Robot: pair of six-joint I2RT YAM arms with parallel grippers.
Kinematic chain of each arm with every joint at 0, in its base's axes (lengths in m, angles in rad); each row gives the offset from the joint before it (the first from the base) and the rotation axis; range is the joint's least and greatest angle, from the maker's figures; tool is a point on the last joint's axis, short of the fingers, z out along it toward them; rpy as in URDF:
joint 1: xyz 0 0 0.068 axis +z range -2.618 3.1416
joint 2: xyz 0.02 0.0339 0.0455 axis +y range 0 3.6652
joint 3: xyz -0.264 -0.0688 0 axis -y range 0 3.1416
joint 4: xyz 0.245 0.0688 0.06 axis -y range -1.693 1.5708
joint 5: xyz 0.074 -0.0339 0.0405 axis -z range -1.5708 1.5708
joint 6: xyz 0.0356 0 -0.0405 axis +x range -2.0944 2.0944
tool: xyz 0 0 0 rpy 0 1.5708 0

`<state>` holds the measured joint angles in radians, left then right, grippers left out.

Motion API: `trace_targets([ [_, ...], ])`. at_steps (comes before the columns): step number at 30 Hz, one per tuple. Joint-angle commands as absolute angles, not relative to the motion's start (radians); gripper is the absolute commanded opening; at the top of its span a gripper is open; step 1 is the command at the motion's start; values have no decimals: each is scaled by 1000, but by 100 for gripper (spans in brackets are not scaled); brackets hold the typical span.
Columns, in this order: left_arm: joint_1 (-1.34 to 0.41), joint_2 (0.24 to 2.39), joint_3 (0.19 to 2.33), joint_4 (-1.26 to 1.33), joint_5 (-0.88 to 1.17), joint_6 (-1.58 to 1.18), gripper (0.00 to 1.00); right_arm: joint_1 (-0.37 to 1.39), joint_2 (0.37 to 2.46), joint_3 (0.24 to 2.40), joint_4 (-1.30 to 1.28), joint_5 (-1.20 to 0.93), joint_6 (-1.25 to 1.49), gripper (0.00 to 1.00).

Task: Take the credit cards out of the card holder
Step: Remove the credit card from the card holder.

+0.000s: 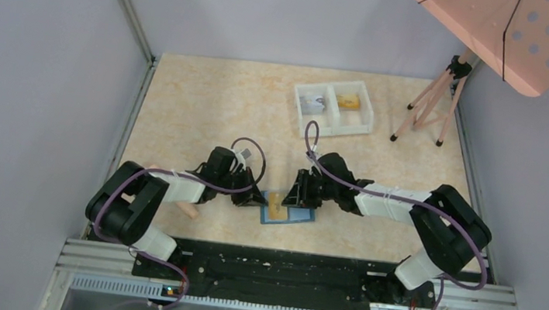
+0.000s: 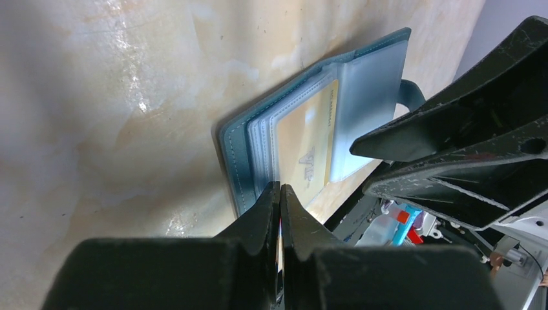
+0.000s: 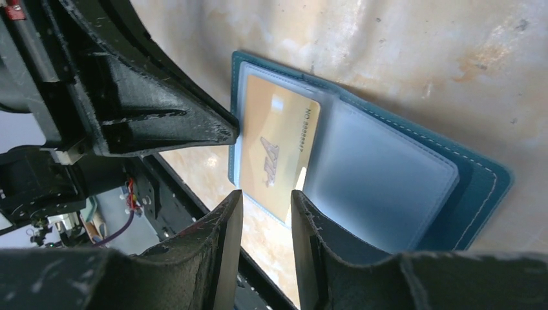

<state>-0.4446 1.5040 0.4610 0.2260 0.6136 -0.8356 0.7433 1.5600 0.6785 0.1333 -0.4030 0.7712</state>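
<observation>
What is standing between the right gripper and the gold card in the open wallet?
No loose thing lies between the right gripper and the gold card. The card is tucked in a pocket of the open card holder, and the left gripper has its tips at the holder's edge beside the card.

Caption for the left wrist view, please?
Open teal wallet on the table, gold card showing; left fingers closed at its near edge, right fingers opposite.

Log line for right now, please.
card holder: open flat | gold card: in pocket | left gripper: shut at holder edge | right gripper: open, over card edge
</observation>
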Motion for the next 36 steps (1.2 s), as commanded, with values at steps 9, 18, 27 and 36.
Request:
trace_targets([
  [9,-458,1538,425,295,614,-838,6,753,1602,667,160,-350,751,33],
  [18,-462,1541,416,308,615,-847,6,775,1614,665,152,-319,745,33],
  [27,-464,1541,411,308,612,-847,5,776,1623,645,220,-353,757,32],
  [36,-466,1556,411,310,612,-845,5,775,1607,620,296,-382,770,7],
])
